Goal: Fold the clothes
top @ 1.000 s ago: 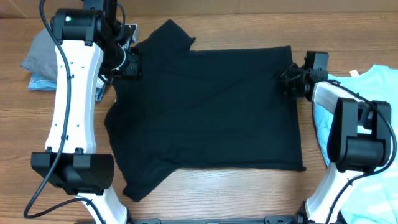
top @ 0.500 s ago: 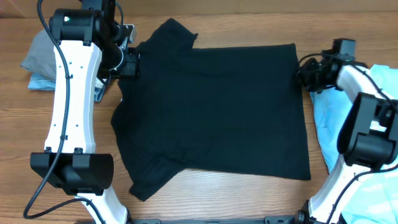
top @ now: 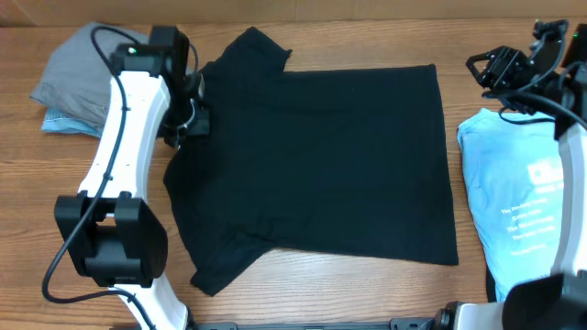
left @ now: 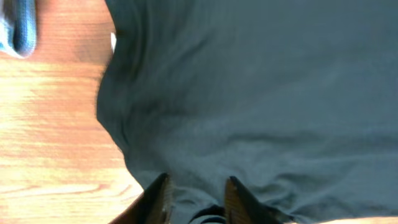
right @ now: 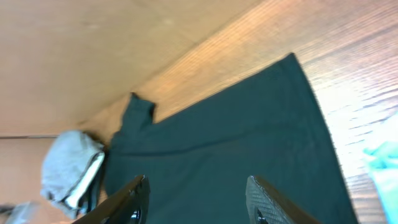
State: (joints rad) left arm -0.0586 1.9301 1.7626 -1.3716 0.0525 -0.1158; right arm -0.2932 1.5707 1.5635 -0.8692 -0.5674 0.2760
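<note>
Lying flat across the middle of the bench point(top: 73, 211), the black T-shirt point(top: 321, 156) shows whole only from overhead, with one sleeve toward the far edge and the other toward the near-left corner. The left fingers point(left: 157, 198) sit at its left side. The left wrist view shows them a narrow gap apart over the cloth, and I cannot tell whether any is pinched. The right fingers point(right: 134, 200), up by the far-right corner, stand wide with nothing between them. The light blue T-shirt point(top: 514, 202) lies folded along the right edge, white print up. A grey garment point(top: 69, 78) is heaped at the far-left corner.
</note>
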